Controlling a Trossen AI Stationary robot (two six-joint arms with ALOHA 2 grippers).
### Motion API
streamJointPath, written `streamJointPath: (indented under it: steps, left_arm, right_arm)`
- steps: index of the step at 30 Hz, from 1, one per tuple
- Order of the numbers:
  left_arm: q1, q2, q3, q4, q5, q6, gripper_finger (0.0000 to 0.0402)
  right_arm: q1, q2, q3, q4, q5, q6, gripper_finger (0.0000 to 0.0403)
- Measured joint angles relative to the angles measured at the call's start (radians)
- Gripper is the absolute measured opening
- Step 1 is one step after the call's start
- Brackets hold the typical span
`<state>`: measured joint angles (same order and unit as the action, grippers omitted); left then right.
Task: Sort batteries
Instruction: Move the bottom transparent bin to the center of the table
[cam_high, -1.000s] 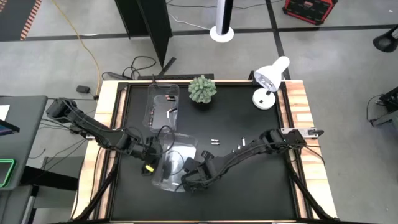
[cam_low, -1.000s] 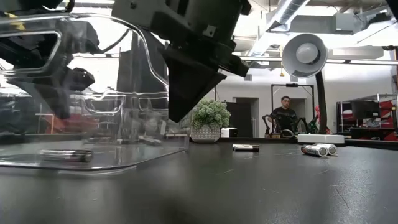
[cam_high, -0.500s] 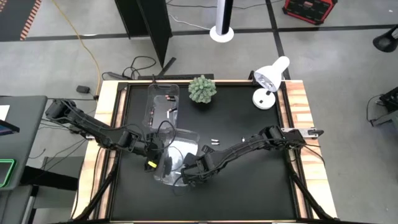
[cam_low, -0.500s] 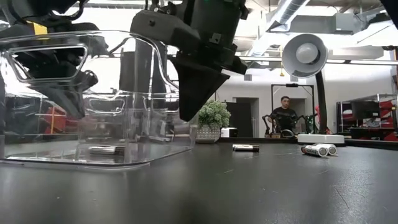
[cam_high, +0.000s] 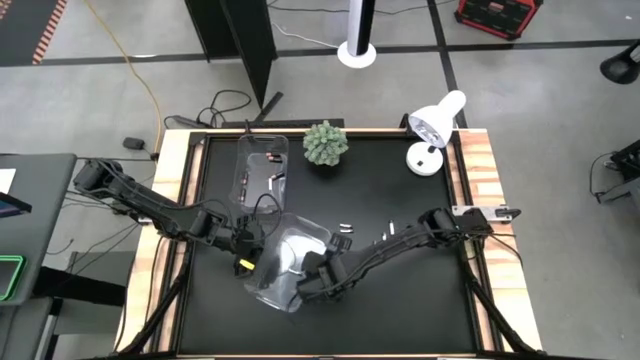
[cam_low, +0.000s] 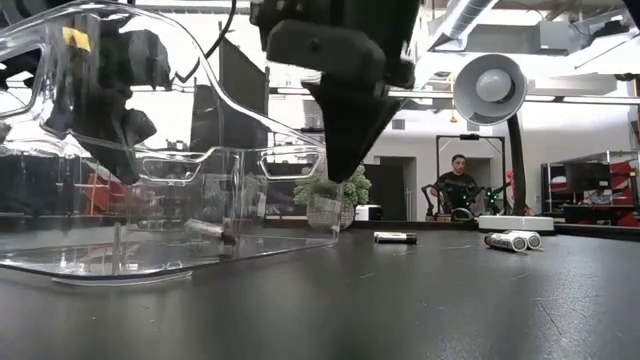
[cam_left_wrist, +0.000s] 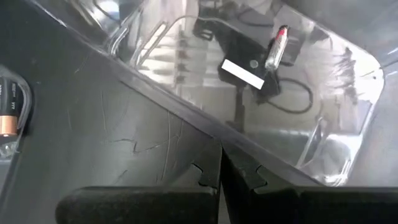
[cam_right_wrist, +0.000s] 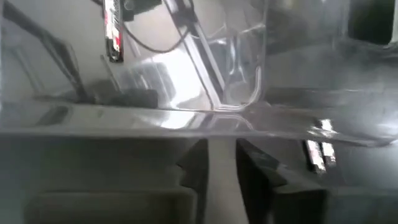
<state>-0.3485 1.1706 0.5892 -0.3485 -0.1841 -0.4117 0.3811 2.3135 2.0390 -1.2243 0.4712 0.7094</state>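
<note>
Clear bin (cam_high: 285, 262) — no readable labels | left jaws together | right jaws apart

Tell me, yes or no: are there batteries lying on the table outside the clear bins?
Yes. In the low view a dark battery and pale batteries lie on the bare black table, apart from the clear bin.

Batteries: one pale cell (cam_low: 204, 229) lying flat in the near clear bin (cam_high: 290, 262); several (cam_high: 344, 227) loose at desk (cam_high: 400, 300) centre; others (cam_high: 272, 182) in the far bin.
</note>
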Motion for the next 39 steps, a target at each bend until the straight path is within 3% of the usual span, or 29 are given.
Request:
streamJointPath:
  steps: [9, 14, 20, 25, 33, 39]
  left_arm:
    - [0.0, 0.0, 0.0, 0.022, -0.003, -0.037, 0.0002]
    - [0.0, 0.0, 0.0, 0.025, -0.004, -0.049, 0.0002]
    - [0.0, 0.001, 0.0, 0.03, -0.019, -0.049, 0.0002]
    - [0.0, 0.001, 0.0, 0.05, -0.039, -0.044, 0.0002]
    - [0.001, 0.001, -0.001, 0.081, -0.056, -0.048, 0.0002]
    - [0.001, 0.001, -0.001, 0.076, -0.057, -0.077, 0.0002]
  right_arm:
    - [0.02, -0.002, 0.087, -0.201, -0.003, -0.059, 0.0186]
    - [0.053, -0.038, 0.101, -0.298, 0.109, -0.148, 0.0194]
    - [0.054, -0.223, 0.021, -0.174, 0.208, -0.293, 0.0183]
    - [0.018, -0.441, -0.203, 0.0, 0.225, -0.408, 0.0181]
    - [-0.095, -0.855, -0.795, 0.453, 0.093, -0.43, 0.018]
    - [-0.135, -0.958, -1.104, 0.763, -0.055, -0.33, 0.018]
